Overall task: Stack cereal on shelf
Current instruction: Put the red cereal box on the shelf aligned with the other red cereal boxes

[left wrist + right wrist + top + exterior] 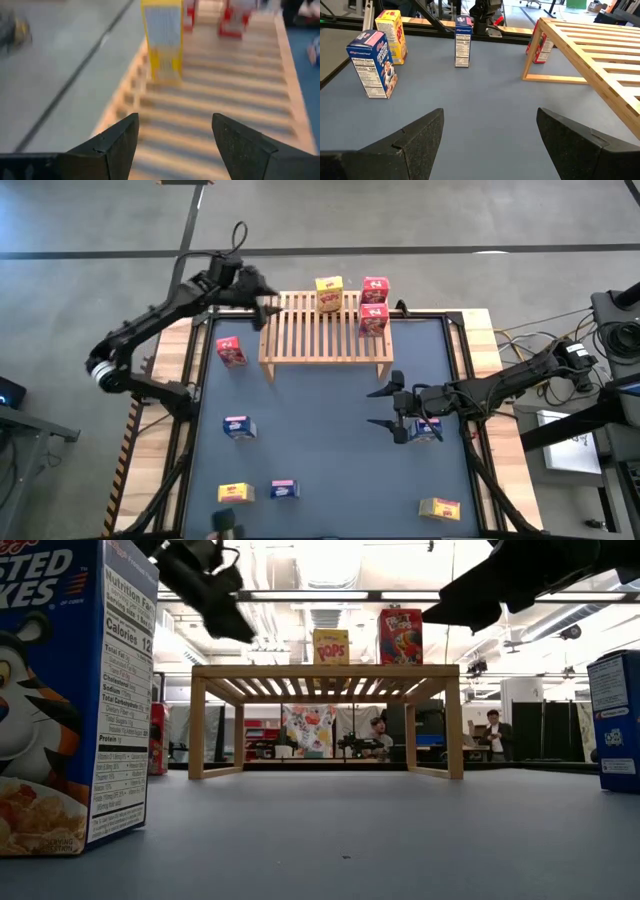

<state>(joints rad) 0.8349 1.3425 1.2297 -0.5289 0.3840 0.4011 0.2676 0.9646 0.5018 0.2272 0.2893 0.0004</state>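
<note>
The wooden shelf (325,332) stands at the table's far middle on its short legs. On its slats stand a yellow box (329,293) and two red boxes (375,288) (373,319). My left gripper (266,310) hovers open and empty above the shelf's left end, facing the yellow box (161,37) and the red boxes (235,17). My right gripper (372,408) is open and empty above the table's right middle, pointing toward the left edge. A blue box (428,430) lies beside its wrist.
On the table stand a red box (231,351) left of the shelf, a blue box (239,427), a yellow box (235,493) and a blue box (284,489) near the front, and a yellow box (440,508) at the front right. People stand in the room behind (492,732).
</note>
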